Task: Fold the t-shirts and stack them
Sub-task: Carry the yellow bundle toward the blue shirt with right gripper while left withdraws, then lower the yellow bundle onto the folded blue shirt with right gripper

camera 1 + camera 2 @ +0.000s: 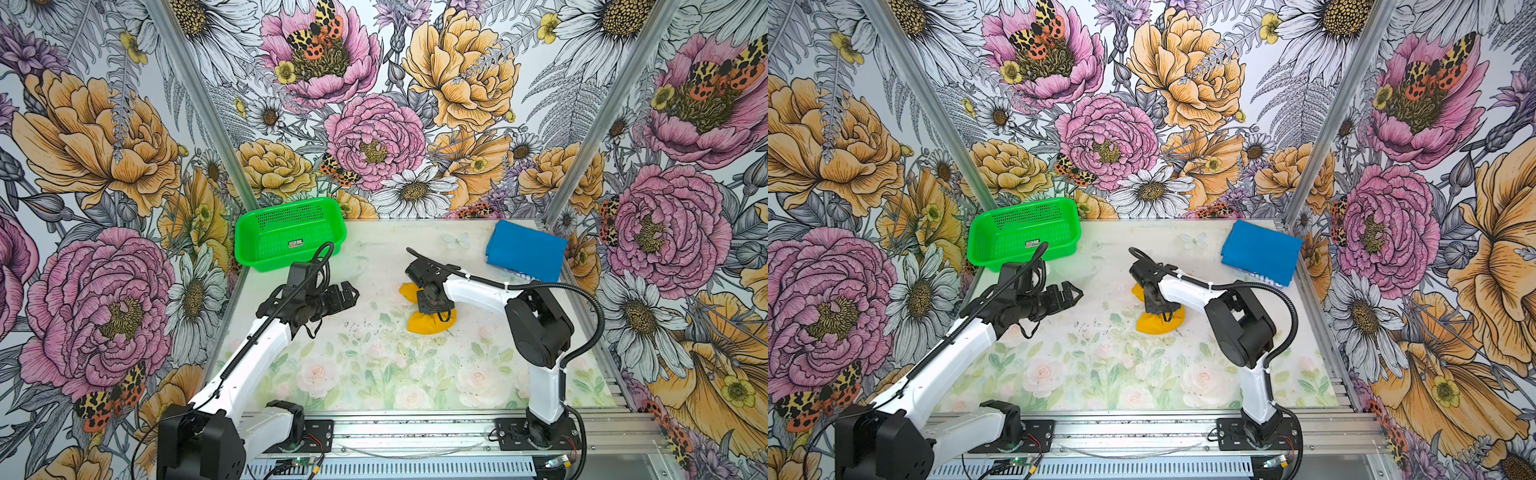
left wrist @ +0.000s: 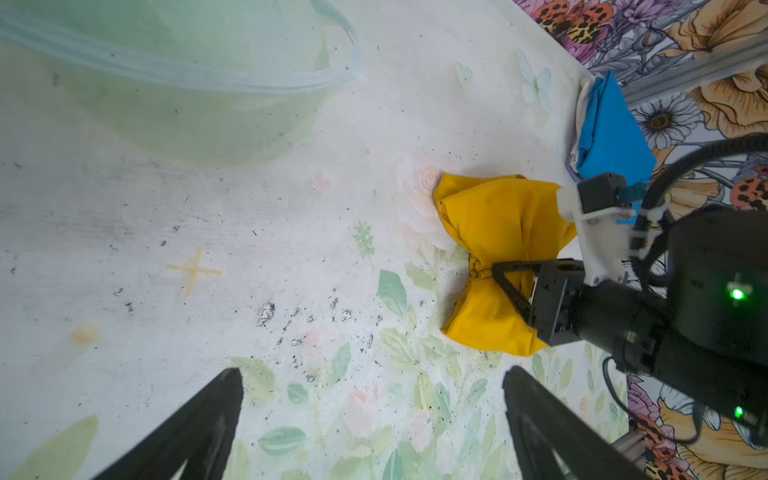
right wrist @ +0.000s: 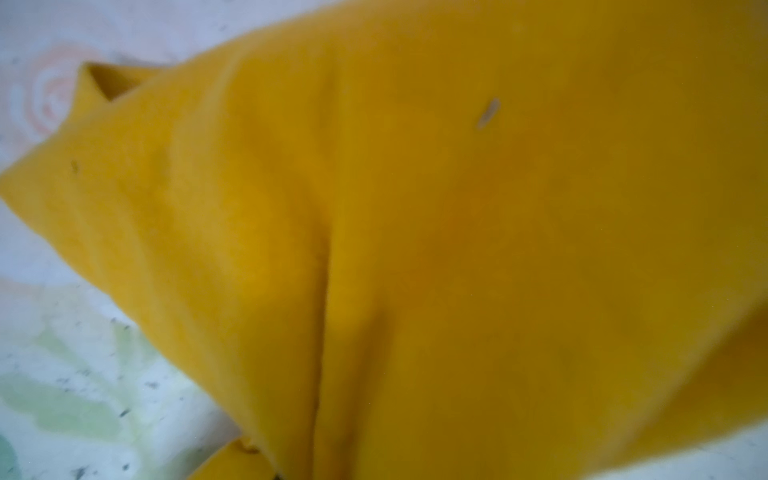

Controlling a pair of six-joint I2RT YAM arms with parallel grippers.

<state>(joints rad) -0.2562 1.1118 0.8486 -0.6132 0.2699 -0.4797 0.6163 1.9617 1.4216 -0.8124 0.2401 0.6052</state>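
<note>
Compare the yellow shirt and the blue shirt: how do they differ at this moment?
The blue shirt lies flat as a neat folded rectangle; the yellow shirt is bunched, cinched at its middle like a bow. The right gripper pinches the yellow shirt; nothing touches the blue shirt. The blue shirt sits at the far right corner of the table, the yellow shirt near the middle. Both are cloth lying on the table.

A mustard-yellow shirt (image 1: 428, 325) (image 1: 1158, 325) (image 2: 498, 216) (image 3: 415, 208) lies bunched near the middle of the table (image 1: 374, 374), cinched at its centre into a bow shape. A blue shirt (image 1: 525, 249) (image 1: 1260, 251) (image 2: 611, 137), folded flat with white lettering at its near edge, rests in the far right corner.
</note>
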